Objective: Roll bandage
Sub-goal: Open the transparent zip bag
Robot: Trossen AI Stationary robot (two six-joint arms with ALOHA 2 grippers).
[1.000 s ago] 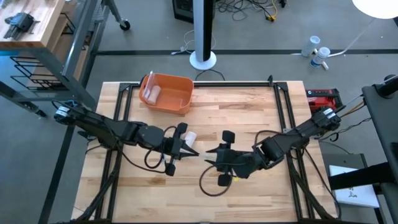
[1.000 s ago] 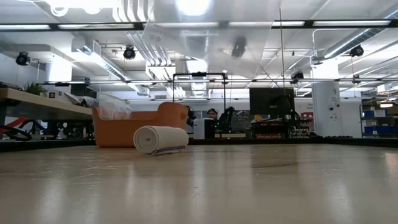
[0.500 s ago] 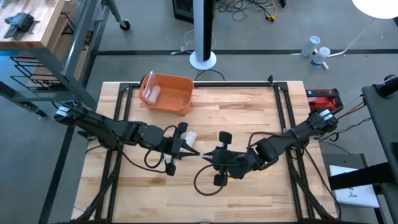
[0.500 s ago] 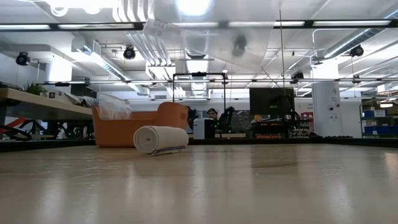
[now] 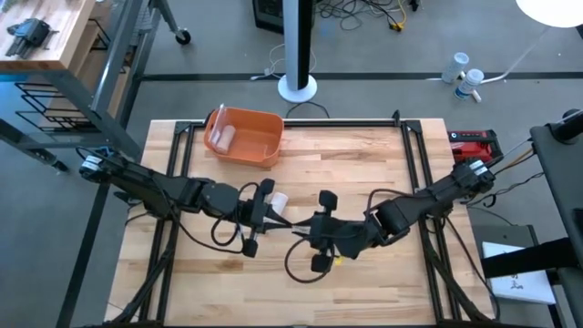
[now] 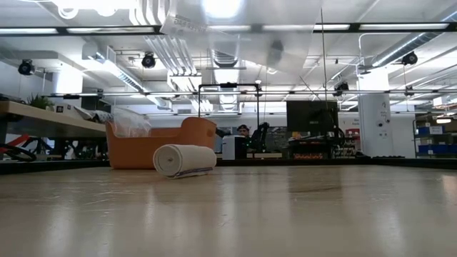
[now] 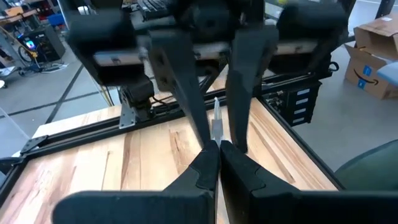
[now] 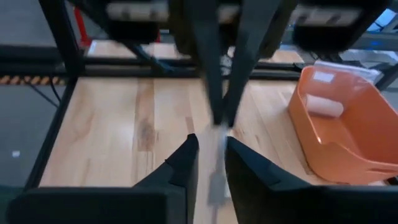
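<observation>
My left gripper (image 5: 273,221) is pinched shut on a clear plastic bag, fingers pressed together right at its end, out near the middle of the table (image 5: 364,164). My right gripper (image 5: 305,239) sits just across from it, nose to nose, fingers a little apart with the same bag running between them, so I can't honestly tell if it's actually clamping or just framing it. From my right wrist the bag (image 8: 216,163) shows up blurry between the two dark fingers (image 8: 185,163), with the left gripper's fingers coming in from the far side. The rolled bandage (image 5: 279,199) lies on its side on the wood just beside my left gripper, toward the back of the table; the low view shows it as a fat white roll (image 6: 185,160) resting flat in front of the orange bin (image 6: 161,147). That bin (image 5: 254,144) sits at the back left corner of the table, with another pale roll (image 5: 221,138) lying inside it.
</observation>
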